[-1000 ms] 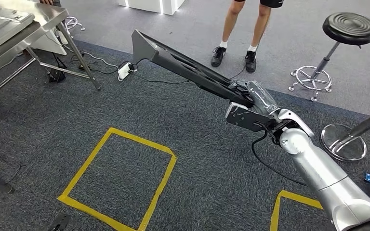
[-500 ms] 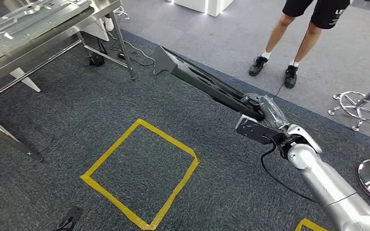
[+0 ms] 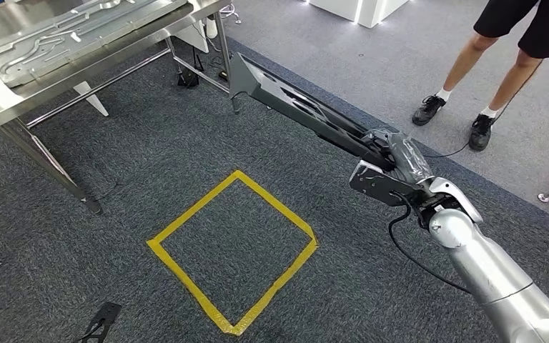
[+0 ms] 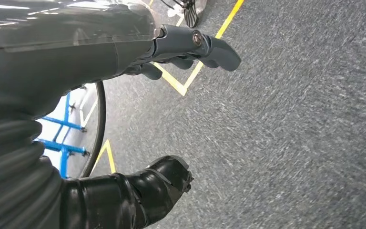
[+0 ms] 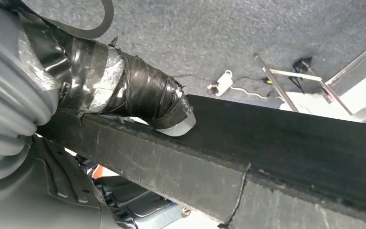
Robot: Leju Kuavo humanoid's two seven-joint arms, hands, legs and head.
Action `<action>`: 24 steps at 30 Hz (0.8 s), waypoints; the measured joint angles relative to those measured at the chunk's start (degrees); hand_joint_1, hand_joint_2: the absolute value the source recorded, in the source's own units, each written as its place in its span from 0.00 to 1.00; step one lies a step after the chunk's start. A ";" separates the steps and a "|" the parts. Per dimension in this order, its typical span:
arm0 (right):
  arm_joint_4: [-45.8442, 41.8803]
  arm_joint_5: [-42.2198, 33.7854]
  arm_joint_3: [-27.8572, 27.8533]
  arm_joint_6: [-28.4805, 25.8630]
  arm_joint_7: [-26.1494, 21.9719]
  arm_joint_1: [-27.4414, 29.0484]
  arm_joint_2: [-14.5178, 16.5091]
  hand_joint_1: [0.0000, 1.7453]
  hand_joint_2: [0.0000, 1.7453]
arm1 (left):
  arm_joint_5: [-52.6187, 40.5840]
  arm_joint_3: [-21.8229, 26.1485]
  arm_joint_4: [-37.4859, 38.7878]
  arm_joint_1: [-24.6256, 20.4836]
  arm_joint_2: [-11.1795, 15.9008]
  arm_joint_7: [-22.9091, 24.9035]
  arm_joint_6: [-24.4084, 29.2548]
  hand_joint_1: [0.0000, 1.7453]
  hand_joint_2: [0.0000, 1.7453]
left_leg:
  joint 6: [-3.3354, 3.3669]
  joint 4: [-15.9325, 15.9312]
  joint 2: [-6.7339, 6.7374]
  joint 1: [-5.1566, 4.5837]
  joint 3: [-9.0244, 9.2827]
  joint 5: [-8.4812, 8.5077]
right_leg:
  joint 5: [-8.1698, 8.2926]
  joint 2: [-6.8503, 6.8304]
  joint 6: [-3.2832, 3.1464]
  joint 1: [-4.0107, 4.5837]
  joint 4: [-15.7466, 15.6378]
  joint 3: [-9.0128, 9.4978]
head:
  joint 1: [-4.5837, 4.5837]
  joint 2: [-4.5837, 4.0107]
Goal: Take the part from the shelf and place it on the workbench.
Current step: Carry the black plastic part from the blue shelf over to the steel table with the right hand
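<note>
Black part (image 3: pixel 297 107) gripped by right hand (image 3: pixel 393 153), off the shelf — carried; steel workbench (image 3: pixel 14 93) at ten o'clock, placing undone; left hand (image 4: pixel 171 52) hangs holding nothing, fingers extended.

Part (image 3: pixel 297 107): long, narrow black beam with slotted openings along its length and a broader angled end. Held off the floor, near-level, gripped at one end by the right robot hand (image 3: pixel 393 153); broad end reaches toward the steel worktop (image 3: pixel 0 100), apart from it.
</note>
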 joint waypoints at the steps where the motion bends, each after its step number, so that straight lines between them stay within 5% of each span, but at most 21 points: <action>1: -0.17 0.01 -0.10 -0.07 0.03 -0.13 -0.01 1.00 1.00 | 0.20 0.06 0.01 -0.01 -0.01 0.00 -0.01 0.00 1.00 | 0.05 -2.99 0.14 -0.13 1.53 0.95 | -0.15 -0.16 0.30 -0.04 -0.05 0.12 | 0.01 0.00; 5: -0.57 0.12 -0.30 -0.20 0.10 -0.51 -0.11 1.00 1.00 | 1.49 0.75 0.01 -0.01 -0.11 -0.02 -0.23 0.00 1.00 | 2.08 -6.29 0.25 -0.82 3.37 -0.13 | -0.05 -0.31 1.90 -0.13 0.37 0.18 | 0.07 0.01; 7: -0.70 0.22 -0.34 -0.23 0.06 -0.66 -0.21 1.00 1.00 | 2.01 1.23 -0.02 0.00 -0.20 -0.01 -0.15 0.00 1.00 | 3.37 -6.84 0.10 -0.93 4.72 -0.69 | -0.86 0.28 2.09 -0.33 3.01 -0.84 | 0.19 0.01; 10: -0.82 0.36 -0.40 -0.32 0.01 -0.87 -0.67 1.00 1.00 | 2.35 1.81 -0.03 -0.05 -0.26 -0.17 -0.06 0.00 1.00 | 4.70 -6.90 -0.17 -1.45 6.42 -1.83 | -4.08 1.56 1.77 -0.03 13.14 -7.12 | 0.38 0.00; 12: -0.79 0.45 -0.40 -0.39 0.06 -0.63 -0.93 1.00 1.00 | 2.42 2.10 -0.02 0.06 -0.34 -0.41 -0.08 0.00 1.00 | 5.02 -6.85 -0.56 -1.84 7.79 -2.90 | -4.79 1.83 1.72 0.28 16.94 -10.85 | 0.40 0.00; 14: -0.80 0.50 -0.40 -0.45 0.09 -0.52 -1.01 1.00 1.00 | 2.42 2.28 -0.02 0.12 -0.54 -0.58 -0.09 0.00 1.00 | 4.94 -6.75 -1.01 -2.05 9.60 -4.24 | -2.20 1.89 1.32 0.58 13.16 -10.83 | 0.41 0.00; 16: -0.82 0.54 -0.41 -0.56 0.14 -0.68 -1.02 1.00 1.00 | 2.41 2.34 -0.01 0.10 -0.75 -0.62 -0.10 0.00 1.00 | 4.55 -6.46 -1.37 -2.13 11.13 -5.90 | 3.19 2.06 0.72 1.05 5.72 -9.02 | 0.43 0.00; 18: -0.88 0.61 -0.43 -0.79 0.21 -0.87 -1.05 1.00 1.00 | 2.33 2.38 -0.01 0.05 -0.87 -0.66 -0.10 0.00 1.00 | 3.89 -6.34 -1.63 -2.17 11.94 -7.12 | 6.00 2.25 0.22 1.49 1.59 -7.83 | 0.49 0.00; 21: -1.08 0.70 -0.66 -1.09 0.25 -0.99 -1.19 1.00 1.00 | 2.20 2.42 -0.01 0.04 -0.94 -0.91 -0.11 0.00 1.00 | 2.96 -4.25 -1.55 -2.12 11.69 -6.17 | 4.87 2.22 -0.62 1.51 0.30 -6.09 | 0.55 0.01; 24: -1.12 0.71 -0.78 -1.19 0.22 -0.87 -1.22 1.00 1.00 | 2.21 2.44 -0.01 0.16 -0.95 -0.98 -0.07 0.00 1.00 | 2.36 5.77 -1.07 -1.85 5.09 -4.39 | 3.37 2.07 -1.31 1.34 -1.29 -2.75 | 0.48 0.01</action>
